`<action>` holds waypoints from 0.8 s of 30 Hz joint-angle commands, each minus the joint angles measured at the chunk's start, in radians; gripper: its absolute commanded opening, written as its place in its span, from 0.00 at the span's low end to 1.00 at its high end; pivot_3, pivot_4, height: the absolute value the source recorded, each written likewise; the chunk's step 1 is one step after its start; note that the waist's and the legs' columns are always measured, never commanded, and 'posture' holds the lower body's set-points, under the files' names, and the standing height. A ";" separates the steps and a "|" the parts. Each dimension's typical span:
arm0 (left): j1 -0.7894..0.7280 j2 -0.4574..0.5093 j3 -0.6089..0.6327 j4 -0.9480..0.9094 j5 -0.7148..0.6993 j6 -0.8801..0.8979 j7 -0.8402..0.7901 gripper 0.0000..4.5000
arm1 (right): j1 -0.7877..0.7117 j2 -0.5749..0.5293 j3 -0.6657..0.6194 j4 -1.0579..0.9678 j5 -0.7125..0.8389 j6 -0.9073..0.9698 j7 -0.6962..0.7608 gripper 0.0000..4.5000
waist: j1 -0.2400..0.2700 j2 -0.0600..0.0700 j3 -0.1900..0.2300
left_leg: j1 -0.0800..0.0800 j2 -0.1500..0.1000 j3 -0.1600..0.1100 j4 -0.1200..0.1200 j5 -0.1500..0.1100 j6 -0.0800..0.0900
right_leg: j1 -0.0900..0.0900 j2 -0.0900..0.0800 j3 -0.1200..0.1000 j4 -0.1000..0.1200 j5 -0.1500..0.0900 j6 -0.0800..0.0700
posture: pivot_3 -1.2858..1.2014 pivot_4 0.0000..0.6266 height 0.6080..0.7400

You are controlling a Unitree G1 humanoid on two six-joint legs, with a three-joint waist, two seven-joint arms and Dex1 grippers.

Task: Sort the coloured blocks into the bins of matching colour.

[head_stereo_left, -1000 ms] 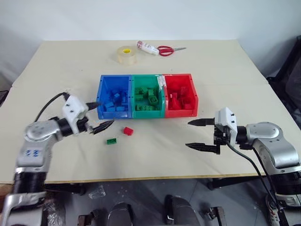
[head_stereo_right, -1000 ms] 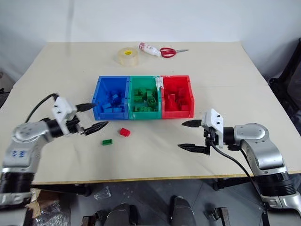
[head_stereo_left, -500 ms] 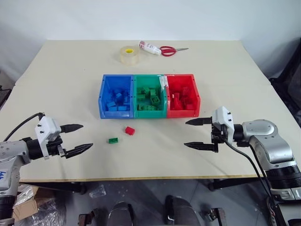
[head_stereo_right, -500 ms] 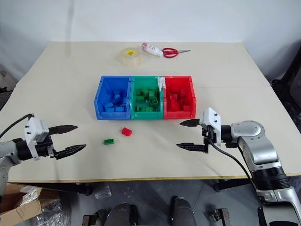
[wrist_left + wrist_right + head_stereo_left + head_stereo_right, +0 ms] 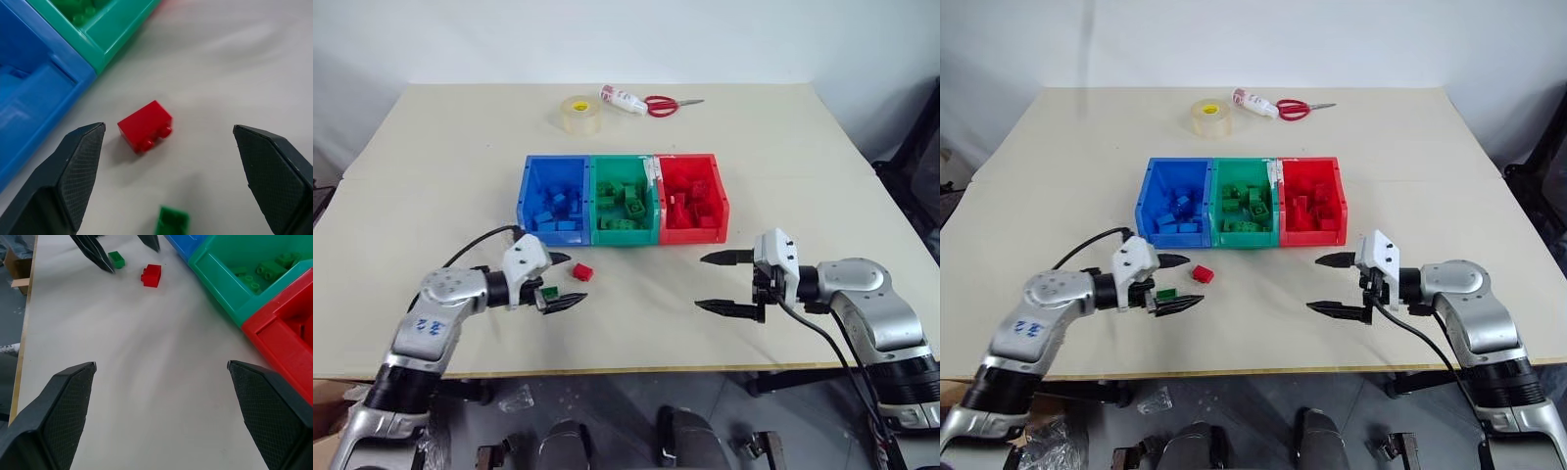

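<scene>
Both end effectors gape, left end effector (image 5: 559, 281) straddling the green block (image 5: 549, 291).

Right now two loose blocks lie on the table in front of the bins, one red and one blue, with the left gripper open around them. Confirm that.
One detail is wrong: the second loose block is green, not blue. The left wrist view shows it beside the red block, both between the open fingers of the left gripper, in front of the bins.

Lab-like: bare table (image 5: 431, 176), plain white wall (image 5: 607, 39).
</scene>
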 commanded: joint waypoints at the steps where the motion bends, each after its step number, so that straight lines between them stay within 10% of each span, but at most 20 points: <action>1: -0.053 -0.027 -0.039 0.036 0.046 -0.010 0.019 0.99 | 0.013 -0.005 -0.034 -0.049 0.019 0.004 -0.021 1.00 | 0.000 0.000 0.000 | 0.000 0.000 0.000 0.000 0.000 0.000 | 0.000 0.000 0.000 0.000 0.000 0.000 | 0.52 0.24 1.00; 7: -0.101 -0.031 -0.103 0.070 0.102 0.019 -0.001 0.85 | 0.044 -0.009 -0.046 -0.084 0.025 0.012 -0.050 1.00 | 0.001 0.000 0.000 | 0.000 0.000 0.000 0.000 0.000 0.000 | 0.000 0.000 0.000 0.000 0.000 0.000 | 0.52 0.24 1.00; 14: -0.108 -0.007 -0.114 0.100 0.140 -0.018 -0.013 0.37 | 0.070 -0.021 -0.065 -0.107 0.032 0.017 -0.067 1.00 | 0.001 0.000 0.000 | 0.000 0.000 0.000 0.001 0.000 0.000 | 0.000 0.000 0.000 0.000 0.000 0.000 | 0.52 0.24 1.00; 24: -0.293 -0.179 -0.083 0.156 0.065 -0.130 0.000 0.36 | 0.099 -0.029 -0.093 -0.139 0.036 0.023 -0.095 1.00 | 0.016 0.000 0.000 | -0.001 -0.001 0.000 0.002 -0.001 0.001 | 0.001 0.000 0.000 0.000 0.001 0.001 | 0.52 0.24 1.00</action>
